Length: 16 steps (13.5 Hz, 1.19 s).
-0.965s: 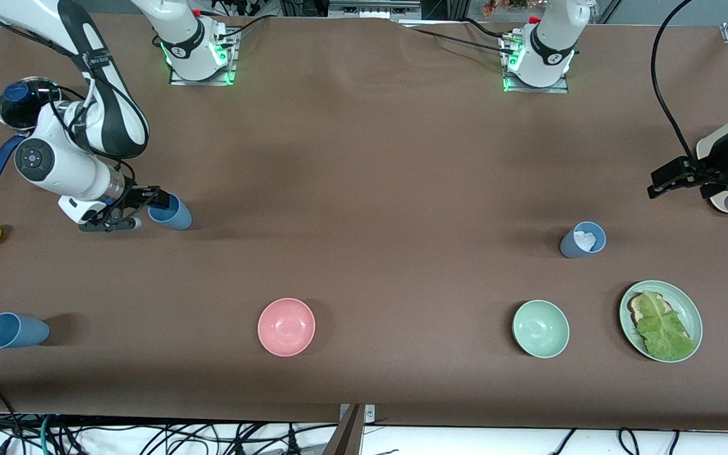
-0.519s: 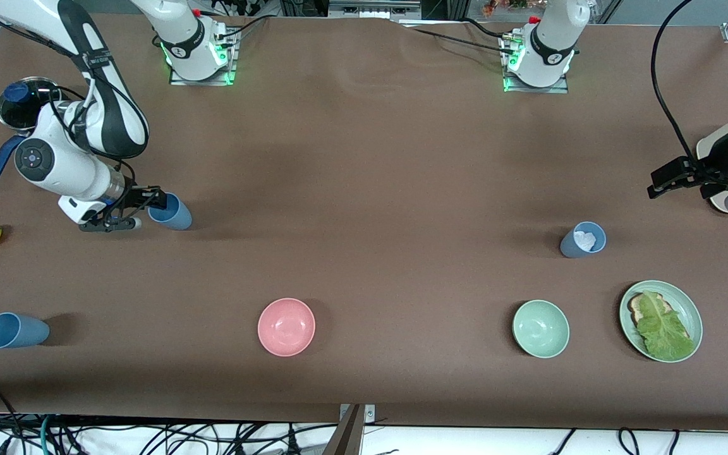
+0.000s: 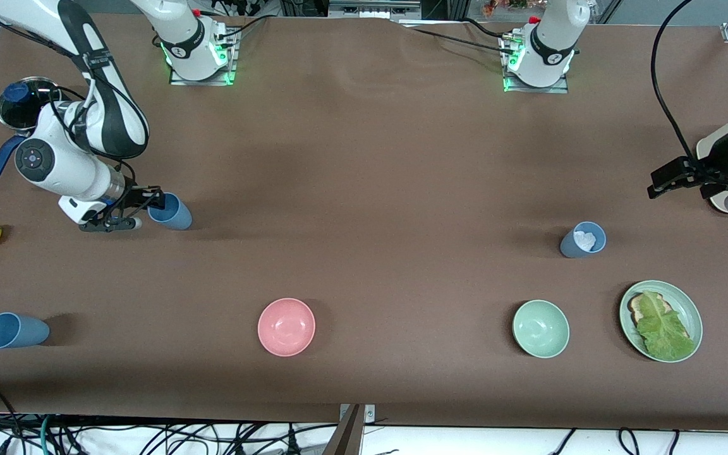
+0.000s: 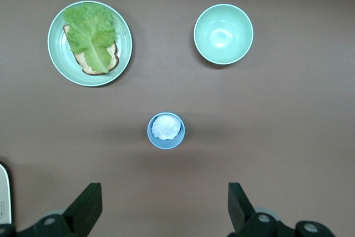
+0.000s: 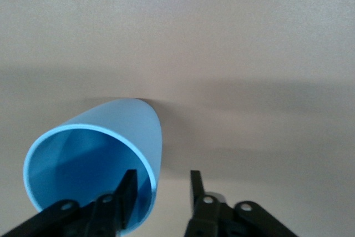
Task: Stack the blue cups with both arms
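Right end effector (image 3: pixel 145 212) straddles the rim of a sky blue cup (image 3: pixel 171 212), one finger inside, not yet clenched. At its 7 o'clock stands another blue cup (image 3: pixel 15 330). Left end effector (image 3: pixel 670 179) waits released, a slate blue cup (image 3: pixel 582 240) holding white stuff at 7 o'clock.

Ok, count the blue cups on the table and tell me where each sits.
3. One sky blue tapered cup at the right tool; another sky blue one nearer the front camera, at that same table end; one greyer blue cup holding something white, beside the pale green bowl.
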Available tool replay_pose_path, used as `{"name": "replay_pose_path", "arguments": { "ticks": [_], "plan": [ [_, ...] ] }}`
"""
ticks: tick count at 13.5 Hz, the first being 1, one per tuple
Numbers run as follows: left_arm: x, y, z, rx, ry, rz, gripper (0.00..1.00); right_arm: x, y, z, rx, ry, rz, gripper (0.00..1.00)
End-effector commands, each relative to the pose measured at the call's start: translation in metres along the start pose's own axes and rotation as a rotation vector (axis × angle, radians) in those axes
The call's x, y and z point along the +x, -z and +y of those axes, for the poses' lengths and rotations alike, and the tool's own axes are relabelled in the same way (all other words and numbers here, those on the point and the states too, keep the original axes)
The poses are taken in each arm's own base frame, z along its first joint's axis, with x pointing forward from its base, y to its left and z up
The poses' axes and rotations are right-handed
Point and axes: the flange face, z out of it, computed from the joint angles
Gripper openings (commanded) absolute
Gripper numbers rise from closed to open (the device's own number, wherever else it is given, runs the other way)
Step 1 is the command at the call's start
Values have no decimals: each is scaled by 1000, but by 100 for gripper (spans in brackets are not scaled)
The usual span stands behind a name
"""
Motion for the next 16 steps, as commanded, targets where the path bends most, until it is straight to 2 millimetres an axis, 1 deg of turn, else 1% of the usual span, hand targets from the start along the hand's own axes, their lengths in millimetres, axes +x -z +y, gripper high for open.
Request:
{"name": "replay_pose_path", "arguments": {
  "ticks": [1,2,4,9,11,12,13,14,15,16],
  "plan": [
    [3,3,1,18,-4,7,100,-2,0,0,11,-5,8,42],
    [3,3,1,18,-4,7,100,-2,-2,1,11,-6,5,41],
    [3,3,1,18,-4,7,100,-2,-2,0,11,-5,5,35],
    [4,2,0,23,-2,12,100,-2,-2,0,11,-8,5,32],
    [11,-17,-8,33,16,-20,100,-2,-2,-1,11,-6,5,28],
    [15,-26,-10,58,13,-36,100,-2,-2,-1,11,-6,5,28],
    [17,-31,-7,93,-2,-41,100,-2,-2,0,11,-8,5,27],
    [24,-47,-10,144,-12,-56,100,-2,-2,-1,12,-7,5,25],
    [33,-68,-19,147,-2,-76,100,-2,-2,-1,19,-14,5,24],
    [36,-81,-22,127,9,-95,100,-2,-2,-1,21,-16,6,24]
  ]
}}
